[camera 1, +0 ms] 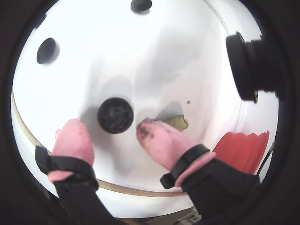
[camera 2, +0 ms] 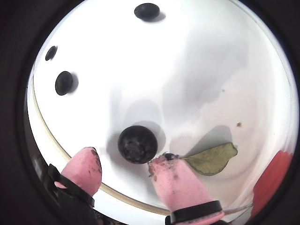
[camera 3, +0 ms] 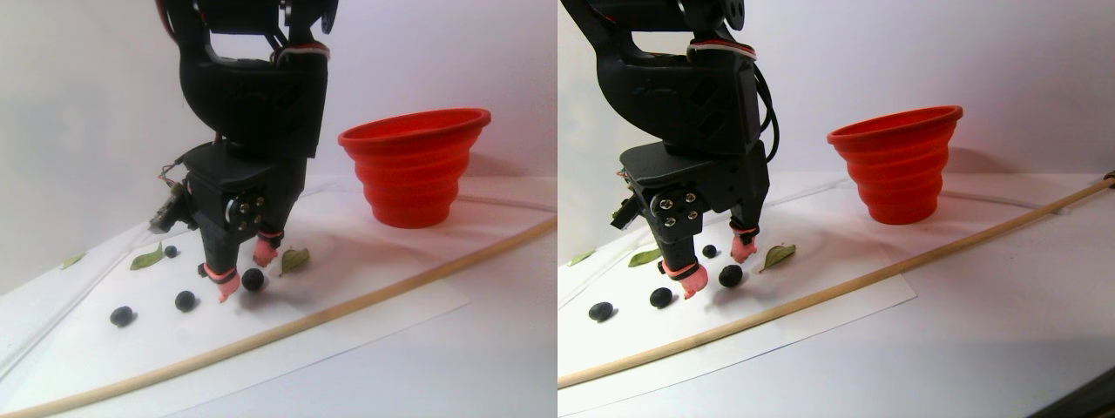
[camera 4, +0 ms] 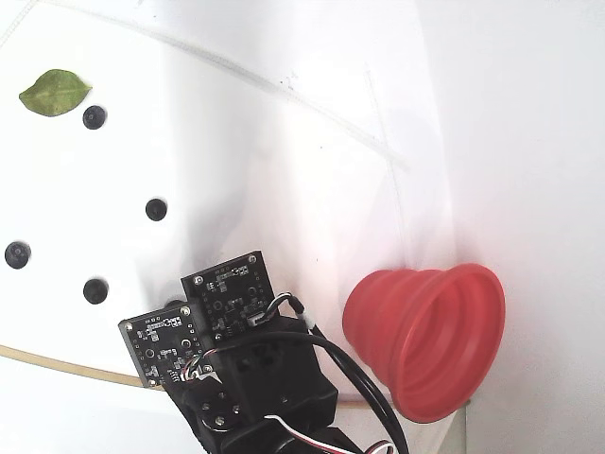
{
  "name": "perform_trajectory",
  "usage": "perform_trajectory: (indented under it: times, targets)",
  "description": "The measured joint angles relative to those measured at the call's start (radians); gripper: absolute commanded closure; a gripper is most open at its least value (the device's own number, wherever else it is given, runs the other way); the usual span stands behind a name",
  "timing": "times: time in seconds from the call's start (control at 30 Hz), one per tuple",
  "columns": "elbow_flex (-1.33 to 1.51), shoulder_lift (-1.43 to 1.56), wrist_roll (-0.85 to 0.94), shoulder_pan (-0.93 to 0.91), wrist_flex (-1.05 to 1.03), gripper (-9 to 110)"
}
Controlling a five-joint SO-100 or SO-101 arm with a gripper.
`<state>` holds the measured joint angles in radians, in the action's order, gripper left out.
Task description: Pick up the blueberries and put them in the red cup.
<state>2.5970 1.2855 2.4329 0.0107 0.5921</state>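
Upright red cup (camera 3: 414,165), contents unseen, blueberries (camera 4: 156,209) on table

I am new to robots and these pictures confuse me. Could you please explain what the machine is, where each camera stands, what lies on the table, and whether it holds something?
The black machine is a small robot arm. Its gripper has two pink-tipped fingers. Two round pictures come from cameras on the wrist, looking down past the fingers. The wide picture is two side views set together; the last one looks down from above.

On the white surface lie several blueberries, a few green leaves, a thin wooden stick and the red cup, standing upright.

The gripper is open and holds nothing. One blueberry lies between its fingers, with one leaf just beside one fingertip. No berry can be seen in the cup from these angles.
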Motion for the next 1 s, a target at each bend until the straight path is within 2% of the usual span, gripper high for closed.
perform_trajectory:
  times: [1.0]
  targets:
    - [-0.089,-0.129,-0.011,-0.003,0.072,84]
